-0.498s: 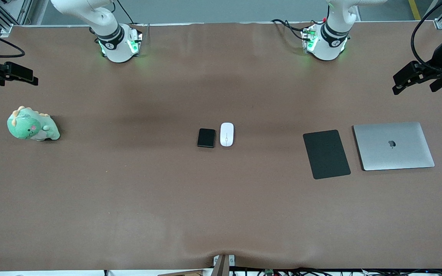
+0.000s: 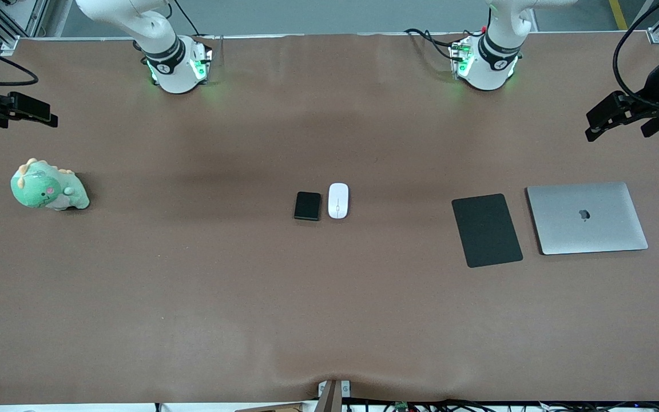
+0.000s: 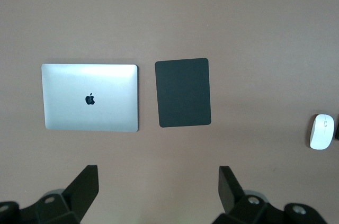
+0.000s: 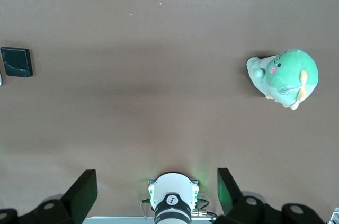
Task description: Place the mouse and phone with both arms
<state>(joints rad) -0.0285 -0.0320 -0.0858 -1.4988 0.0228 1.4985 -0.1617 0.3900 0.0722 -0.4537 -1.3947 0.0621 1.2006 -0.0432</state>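
**Jaws wide and empty at both ends of the counter**

Both arms hang high over the outer ends of the brown counter, well away from the two things in the middle.

The left gripper has its jaws spread as wide as they go, with nothing between them and nothing touching them. Straight below the gap lies bare counter; just past the fingertips sit the closed silver laptop and, beside it, the thin black pad, the two flat and apart by a narrow strip. The mouse shows in this wrist view only at the edge, far off to one side of the jaws.

The right gripper is the same: jaws fully apart, holding nothing. Between them you look down on the right arm's own base with its green glow. The green plush toy lies on the counter off to one side of the jaws, and the phone sits far off to the other, near the edge of that view.

From the front, the phone and the white mouse lie side by side at mid-counter, close but not touching, the phone toward the right arm's end and the mouse toward the left arm's end. Neither gripper is near them.
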